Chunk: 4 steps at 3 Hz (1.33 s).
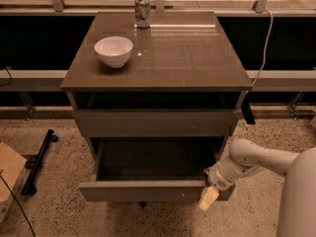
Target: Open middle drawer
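Note:
The middle drawer (148,190) is pulled well out of the grey-brown cabinet, and its dark box interior (155,159) shows, with nothing visible inside. Its plain flat front faces the camera low in the view. My gripper (209,195) is at the right end of that front, at its top edge, with the white arm (256,162) reaching in from the lower right. The drawer above (153,122) has its front closed. Anything below the open drawer is hidden by it.
A white bowl (113,51) and a can (142,11) stand on the cabinet top (187,53). A black bar (38,161) and a cardboard box (7,179) lie on the speckled floor at left. A cable (264,38) hangs at the right rear.

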{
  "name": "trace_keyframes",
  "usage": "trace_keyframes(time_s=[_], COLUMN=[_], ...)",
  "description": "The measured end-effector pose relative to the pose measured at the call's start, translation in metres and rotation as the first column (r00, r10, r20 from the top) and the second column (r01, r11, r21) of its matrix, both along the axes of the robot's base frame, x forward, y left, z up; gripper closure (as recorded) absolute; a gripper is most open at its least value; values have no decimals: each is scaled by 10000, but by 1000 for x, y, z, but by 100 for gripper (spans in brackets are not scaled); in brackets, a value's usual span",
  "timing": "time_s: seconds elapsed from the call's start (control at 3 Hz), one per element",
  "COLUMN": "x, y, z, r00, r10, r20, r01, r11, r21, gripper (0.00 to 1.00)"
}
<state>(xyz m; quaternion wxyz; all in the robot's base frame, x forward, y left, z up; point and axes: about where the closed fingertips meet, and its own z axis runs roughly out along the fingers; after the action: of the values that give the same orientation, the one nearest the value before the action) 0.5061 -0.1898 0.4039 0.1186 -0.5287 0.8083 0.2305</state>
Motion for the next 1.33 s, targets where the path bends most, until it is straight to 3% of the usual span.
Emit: trace_keyframes(time_s=[0.33,0.67,1.0,1.33], x=[-34,-35,-87,-86], y=[5,5,19,19], z=[-4,-4,-12,-5], r00=[9975,9973,9872,9872], r10=[369,386,528,528], r20=[-602,-632,-1502,-1503], r01=[-376,-393,-460,-460], r11=[9992,9992,9978,9978], r21=[-111,-113,483,484], gripper=[0,0,0,0])
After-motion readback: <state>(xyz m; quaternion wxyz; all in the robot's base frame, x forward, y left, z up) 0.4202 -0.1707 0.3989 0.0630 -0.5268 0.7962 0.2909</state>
